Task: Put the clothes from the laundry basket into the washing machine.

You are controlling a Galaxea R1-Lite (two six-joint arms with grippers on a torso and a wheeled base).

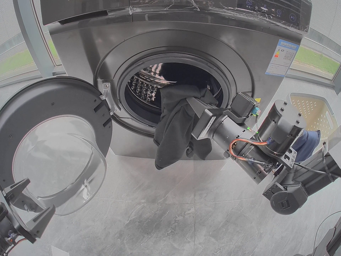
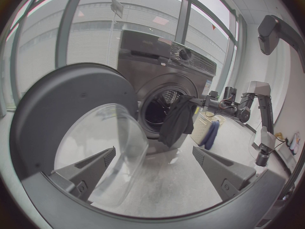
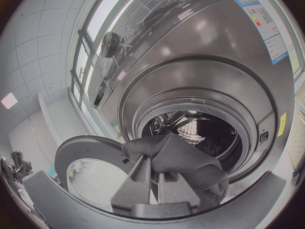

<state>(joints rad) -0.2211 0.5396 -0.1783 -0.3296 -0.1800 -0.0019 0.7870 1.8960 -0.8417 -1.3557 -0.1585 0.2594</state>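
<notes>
Head view: the right pincer (image 1: 193, 104) is clamped on a black mesh garment (image 1: 174, 128) at the mouth of the grey front-loading washing machine (image 1: 88, 50), presumably to feed it in; most of the cloth hangs outside. Left wrist view: the left pincer (image 2: 153, 150), jaws apart, hangs before the machine's open round door (image 2: 73, 112); a cream laundry basket (image 2: 200, 128) beside the machine carries blue cloth (image 2: 212, 132). Right wrist view: the garment partly blocks the steel drum's opening.

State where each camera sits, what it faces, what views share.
Head view: on the head, looking down at washing machine; left gripper, right gripper show.
Left wrist view: low by the open door, facing the machine; left gripper open.
Right wrist view: facing the drum; right gripper shut on dark garment.
Shared: garment and door.
</notes>
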